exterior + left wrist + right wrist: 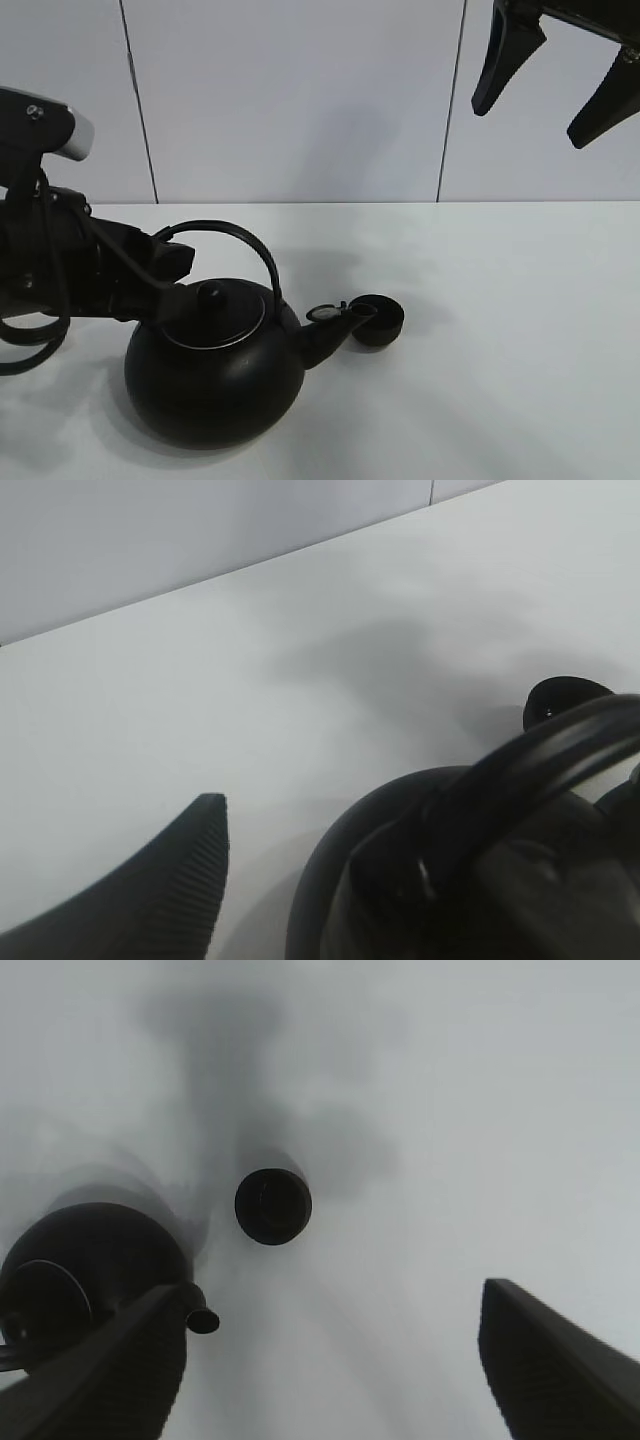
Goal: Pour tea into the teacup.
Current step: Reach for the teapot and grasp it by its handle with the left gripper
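A small black teacup (380, 320) sits on the white table (520, 390) just beside the tip of the kettle's spout (335, 330), on the far side of the kettle (215, 385) from the left gripper (170, 262). That gripper is at the base of the kettle's arched handle (245, 238). Only one ribbed finger (160, 890) shows in its wrist view, and whether it grips the handle cannot be told. The right gripper (545, 85) hangs high above, well apart from kettle and teacup, its jaws spread wide and empty.
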Robot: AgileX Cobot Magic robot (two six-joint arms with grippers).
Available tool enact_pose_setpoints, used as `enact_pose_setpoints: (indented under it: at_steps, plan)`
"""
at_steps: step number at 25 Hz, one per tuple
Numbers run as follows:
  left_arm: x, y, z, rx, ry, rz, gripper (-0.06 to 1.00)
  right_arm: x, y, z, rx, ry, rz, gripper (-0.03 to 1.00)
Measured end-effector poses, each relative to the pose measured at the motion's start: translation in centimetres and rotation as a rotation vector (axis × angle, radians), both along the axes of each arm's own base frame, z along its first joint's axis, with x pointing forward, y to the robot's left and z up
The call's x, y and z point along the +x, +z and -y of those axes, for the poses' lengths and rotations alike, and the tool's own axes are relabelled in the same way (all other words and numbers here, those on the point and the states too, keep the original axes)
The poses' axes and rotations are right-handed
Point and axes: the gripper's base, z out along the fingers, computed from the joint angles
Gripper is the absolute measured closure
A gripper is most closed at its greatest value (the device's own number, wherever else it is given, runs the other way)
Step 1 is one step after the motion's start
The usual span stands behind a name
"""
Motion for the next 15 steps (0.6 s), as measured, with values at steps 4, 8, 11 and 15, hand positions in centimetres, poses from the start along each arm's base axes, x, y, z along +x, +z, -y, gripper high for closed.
enact_pose_setpoints:
  at_steps: [4, 8, 11, 15]
  plan:
    - [0.02, -0.65, 0.00, 0.016, 0.002, -0.023, 0.56, 0.00, 0.00, 0.00, 0.000, 0.000, 0.000, 0.41]
    - [-0.01, -0.79, 0.08, 0.024, -0.010, -0.027, 0.67, 0.00, 0.00, 0.00, 0.000, 0.000, 0.000, 0.41]
    - [-0.01, -0.83, 0.09, 0.032, -0.014, -0.025, 0.81, 0.00, 0.00, 0.00, 0.000, 0.000, 0.000, 0.41]
    - [0.07, -0.88, 0.00, 0.034, -0.003, -0.023, 0.83, 0.00, 0.00, 0.00, 0.000, 0.000, 0.000, 0.41]
